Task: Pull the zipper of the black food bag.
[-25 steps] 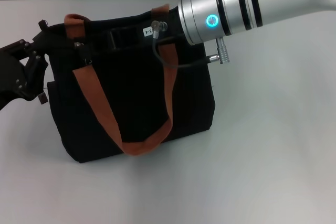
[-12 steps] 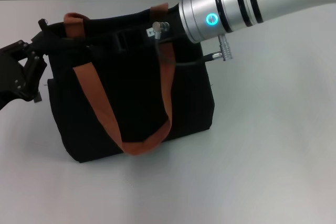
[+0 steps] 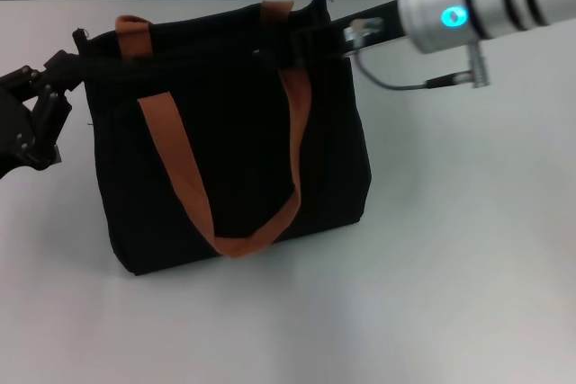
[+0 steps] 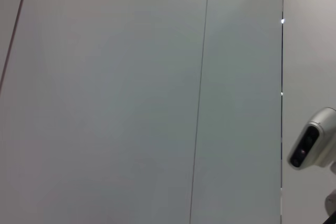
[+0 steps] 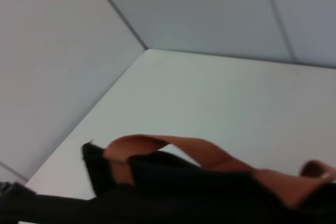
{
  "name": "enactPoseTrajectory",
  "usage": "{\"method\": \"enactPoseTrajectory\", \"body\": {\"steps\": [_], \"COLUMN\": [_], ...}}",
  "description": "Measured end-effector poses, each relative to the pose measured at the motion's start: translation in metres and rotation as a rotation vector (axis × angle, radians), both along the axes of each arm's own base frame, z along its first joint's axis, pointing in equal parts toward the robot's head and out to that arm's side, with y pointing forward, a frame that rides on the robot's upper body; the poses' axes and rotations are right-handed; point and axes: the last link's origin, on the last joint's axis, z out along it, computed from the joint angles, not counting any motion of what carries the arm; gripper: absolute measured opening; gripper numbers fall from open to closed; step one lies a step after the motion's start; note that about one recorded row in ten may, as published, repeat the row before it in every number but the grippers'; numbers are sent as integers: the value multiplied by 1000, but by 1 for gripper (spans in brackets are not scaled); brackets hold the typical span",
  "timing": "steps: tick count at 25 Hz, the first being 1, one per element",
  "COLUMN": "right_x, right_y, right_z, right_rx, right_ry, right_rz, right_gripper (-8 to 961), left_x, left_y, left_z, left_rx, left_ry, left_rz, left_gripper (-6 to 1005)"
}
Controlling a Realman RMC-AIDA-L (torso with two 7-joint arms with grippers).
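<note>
The black food bag [image 3: 234,150] stands upright in the middle of the white table, with brown-orange straps [image 3: 175,164] hanging down its front. My left gripper [image 3: 65,65] is at the bag's upper left corner and grips the fabric there. My right gripper [image 3: 304,40] reaches in from the right and lies on the bag's top edge, near the right strap. The zipper is hidden against the black top edge. In the right wrist view the bag's top [image 5: 173,192] and a strap [image 5: 173,148] fill the lower part.
The white table [image 3: 450,249] stretches wide in front of and to the right of the bag. A grey cable [image 3: 396,85] loops under the right wrist. The left wrist view holds only a pale wall and a grey device [image 4: 311,145].
My right arm has pulled back to the right along the bag's top edge, from the left strap to the right strap. The bag's top has straightened. The left gripper has hardly moved.
</note>
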Motion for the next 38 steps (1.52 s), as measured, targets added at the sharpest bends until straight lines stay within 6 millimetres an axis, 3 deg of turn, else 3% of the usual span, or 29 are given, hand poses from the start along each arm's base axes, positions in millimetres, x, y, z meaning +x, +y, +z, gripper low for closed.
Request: {"method": "enactPoseTrajectory", "body": {"steps": [7,12,18,23,31,38], "right_x": [12,20,54,86,133,160], "right_y": [-7,-23,-47,-74,-130,-147], "right_z": [18,47,77,89,73,35], "right_rx": [16,50,131,187,135,60], "right_ry": [107,438,731,765,598,411], "right_rz": [-34,65,273,487,760,802], "right_gripper": [0,50,111,315,603,775], "left_x": [-1,-1,-1,-3,-13,-18], "left_y": [1,0,0,1,5,9], "left_z": [0,0,-1,-2,2,-6], "left_rx": [2,-8,-44,-89,-180,-245], "left_ry": [2,-2,-31,-59,-71,-4], "left_rz": [8,10,27,51,133,161], "left_gripper": [49,50,49,51,53,55]}}
